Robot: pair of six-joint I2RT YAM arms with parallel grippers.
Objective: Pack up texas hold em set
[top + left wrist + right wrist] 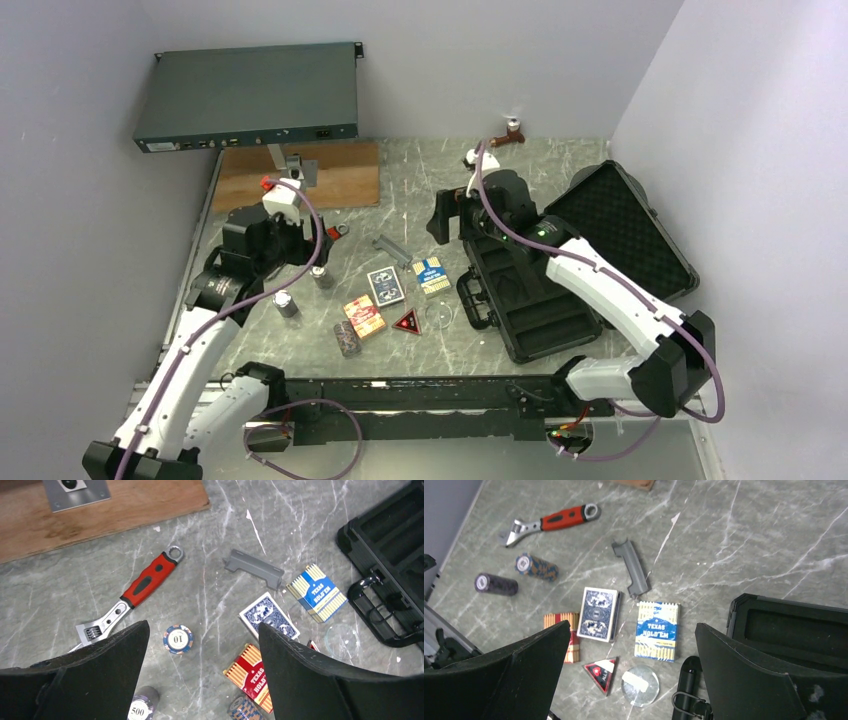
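The black case (535,305) lies open at the right, its foam-lined lid (622,225) tipped back. On the table left of it lie the blue card box (386,284), the blue-yellow box (431,275), the red-orange box (363,315), the red triangle (407,321) and the clear disc (438,315). A chip stack marked 10 (178,639) stands upright below my left gripper (202,630), which is open with its fingers apart from the stack. Two more stacks (140,707) (245,710) are nearby. My right gripper (632,625) hangs open and empty above the boxes.
A red-handled wrench (145,582) lies left of a loose grey plastic piece (254,568). A wooden board (300,175) with a metal bracket sits at the back left, under a dark rack unit (250,95). The case handle (686,690) points toward the disc.
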